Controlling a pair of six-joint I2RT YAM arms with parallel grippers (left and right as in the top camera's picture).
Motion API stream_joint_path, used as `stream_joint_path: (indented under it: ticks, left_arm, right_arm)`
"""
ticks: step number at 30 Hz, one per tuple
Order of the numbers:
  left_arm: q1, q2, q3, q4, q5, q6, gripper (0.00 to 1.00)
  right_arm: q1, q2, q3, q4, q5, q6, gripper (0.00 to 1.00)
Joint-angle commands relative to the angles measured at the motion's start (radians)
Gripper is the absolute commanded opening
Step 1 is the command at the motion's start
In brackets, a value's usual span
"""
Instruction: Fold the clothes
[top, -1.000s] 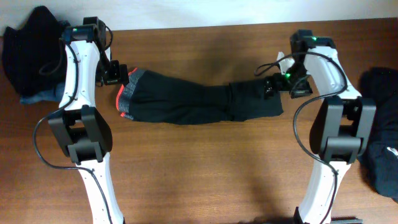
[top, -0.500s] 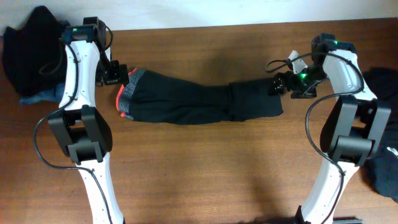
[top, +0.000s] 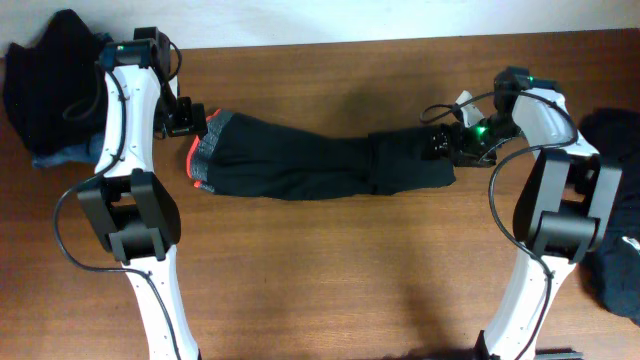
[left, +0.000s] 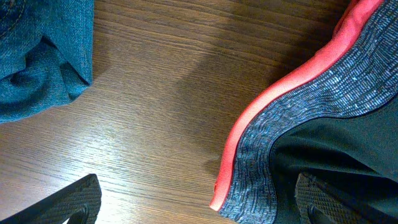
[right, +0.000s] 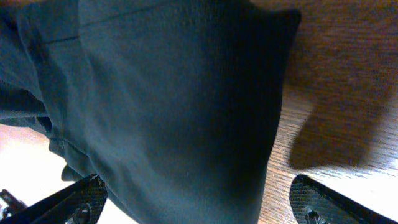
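Brown wood-grain tabletop (top: 330, 280) fills the overhead view, with two white-and-black arms reaching in from the near edge. The left arm (top: 125, 100) and the right arm (top: 550, 120) stand at opposite ends of the largest garment. This is a pair of long black trousers (top: 300, 165) stretched across the middle of the tabletop, bowing slightly toward the near side.

A dark pile (top: 45, 75) of clothing sits at the far left corner. More dark garments (top: 615, 250) lie at the right edge, well apart from the trousers. Blue denim jeans (left: 37, 62) show beneath the left pile, bunched and creased.

At the trousers' left end is a grey speckled waistband (left: 323, 99) edged with red trim (left: 261, 118).

The left end effector (left: 196, 202) is released and spread wide. One finger is above bare wood and the other over the waistband and black fabric, grasping nothing.

The right end effector (right: 196, 205) is also released and wide open at the leg end. Black cloth lies between its fingers (right: 68, 202), unclamped, and the far finger is over bare wood.
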Motion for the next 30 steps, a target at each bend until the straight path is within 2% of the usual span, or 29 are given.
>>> stream_joint_path:
  ticks: [1, 17, 20, 23, 26, 30]
  left_arm:
    - [0.003, -0.026, -0.008, -0.001, 0.01, -0.009, 0.99]
    - [0.003, -0.026, -0.008, 0.003, 0.01, -0.009, 0.99]
    - [0.003, -0.026, -0.008, 0.003, 0.01, -0.009, 0.99]
    - [0.003, -0.026, -0.008, 0.003, 0.01, -0.009, 0.99]
    - [0.003, -0.026, -0.008, 0.003, 0.01, -0.009, 0.99]
    - [0.003, -0.026, -0.008, 0.003, 0.01, -0.009, 0.99]
  right_arm:
    - [-0.001, 0.034, -0.008, 0.003, -0.036, -0.014, 0.99]
    - [0.001, 0.083, -0.011, 0.01, -0.088, -0.007, 0.99]
    - [0.001, 0.095, -0.011, 0.009, -0.086, -0.003, 0.88]
    - [0.001, 0.098, -0.011, 0.01, -0.08, -0.003, 0.65]
    - [0.0, 0.098, -0.011, 0.01, -0.08, 0.014, 0.55]
    - [-0.002, 0.098, -0.01, 0.012, -0.049, 0.055, 0.34]
